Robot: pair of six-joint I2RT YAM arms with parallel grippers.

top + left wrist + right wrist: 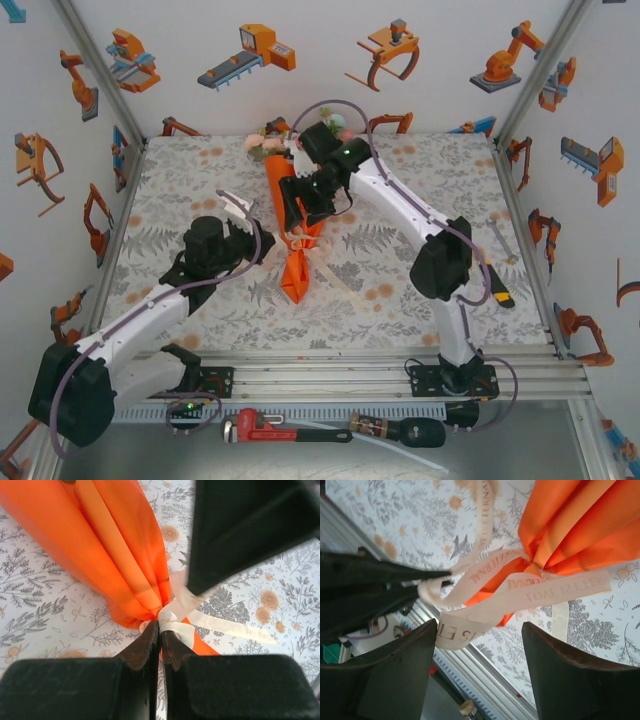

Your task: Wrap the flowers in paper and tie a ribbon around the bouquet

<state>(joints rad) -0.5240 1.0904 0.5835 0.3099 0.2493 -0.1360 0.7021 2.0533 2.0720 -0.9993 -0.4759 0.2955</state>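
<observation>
L pincer: am clenching tips on ribbon, a little way out from the cinched neck of orange paper. R pincer: am holding it released, fingers wide apart, a ribbon loop hanging btwn them. Bouquet: lying on table, approx. centre, btwn both arms, flowers pointing twd far wall.

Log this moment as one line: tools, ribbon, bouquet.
stage: tying ribbon | left tool: shut on ribbon loop by bouquet waist | right tool: open, ribbon tail between jaws | bouquet: lying on table
</observation>
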